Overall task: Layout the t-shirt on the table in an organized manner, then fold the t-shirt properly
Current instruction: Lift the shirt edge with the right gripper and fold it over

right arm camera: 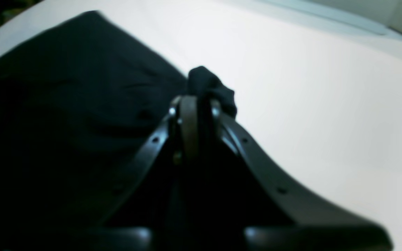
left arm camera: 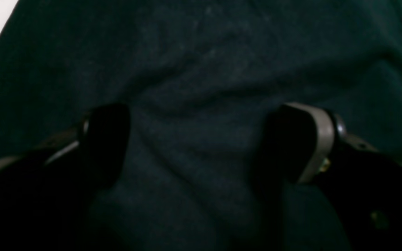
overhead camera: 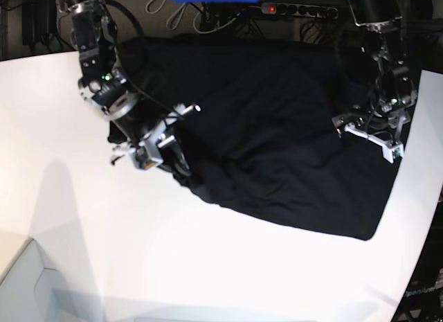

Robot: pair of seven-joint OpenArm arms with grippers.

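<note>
The black t-shirt lies spread across the far side of the white desk, mostly open but rumpled, with its near edge bunched on the side where the right arm works. From where I stand, that is why the right end effector is placed as it is: its jaws are pinched together on a small tuft of the cloth at the shirt's edge, the tuft poking up past the tips, probably so that side can be drawn outward and flattened.

The left end effector sits low over the opposite side of the shirt with its jaws spread wide, fabric wrinkling between them but nothing gripped. I take that as readiness to pinch its own hold. The shirt is not yet laid flat, so folding looks some way off.
</note>
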